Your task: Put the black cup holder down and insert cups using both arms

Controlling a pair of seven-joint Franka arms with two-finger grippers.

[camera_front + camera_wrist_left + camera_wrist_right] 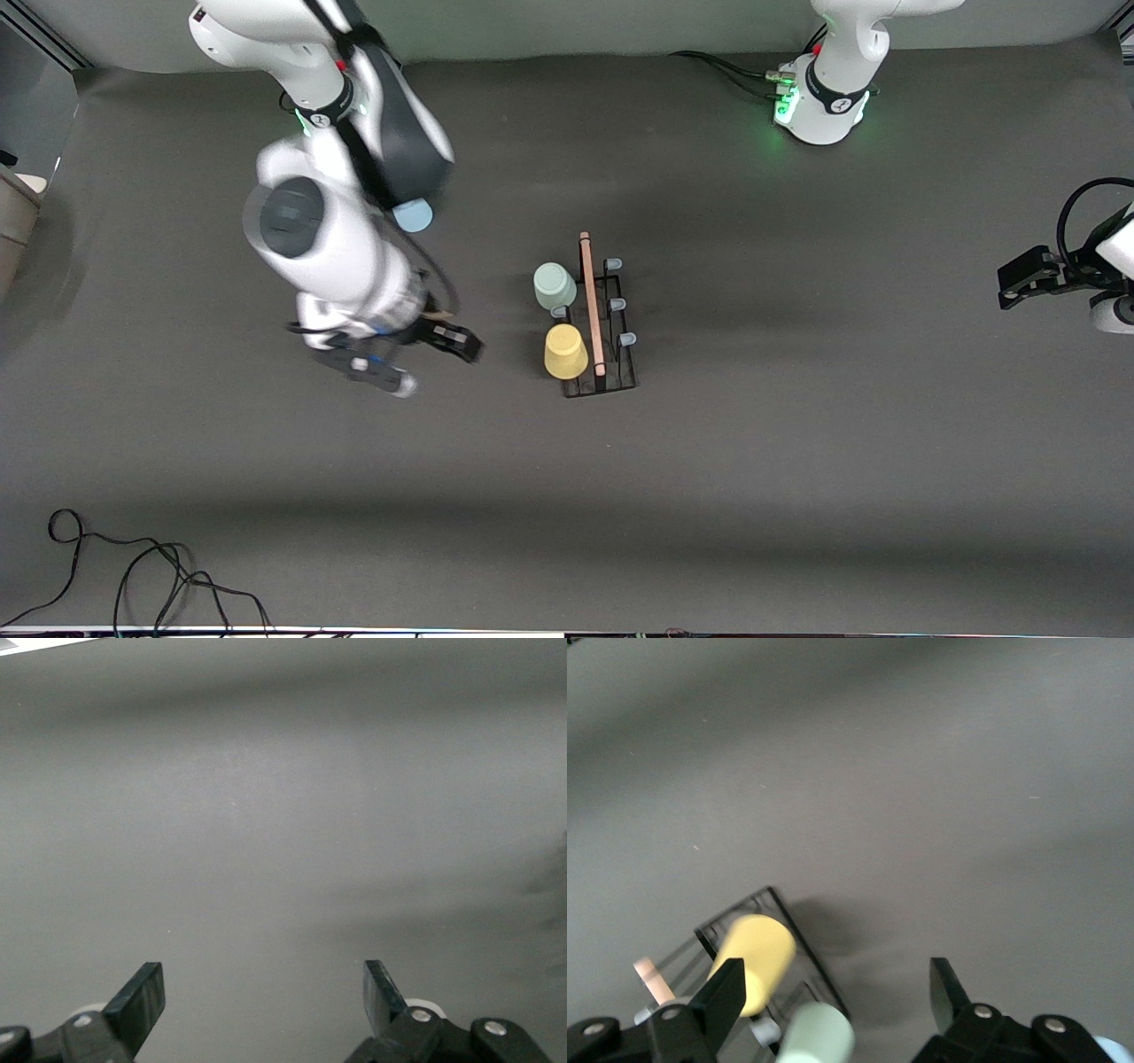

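Two cups, yellow (pixel 565 351) and grey-green (pixel 555 285), sit on the rack (pixel 602 377); both grippers, right (pixel 467 344) and left (pixel 1010 285), hover with fingers apart.

a robot lab bench, not a home: a bare dark grey mat (pixel 797 461) covers the whole table, two white arms stand on green-lit bases (pixel 824 111) with cables (pixel 726 69) plugged in, and loose black wires (pixel 133 576) trail along the edge nearest the front camera.
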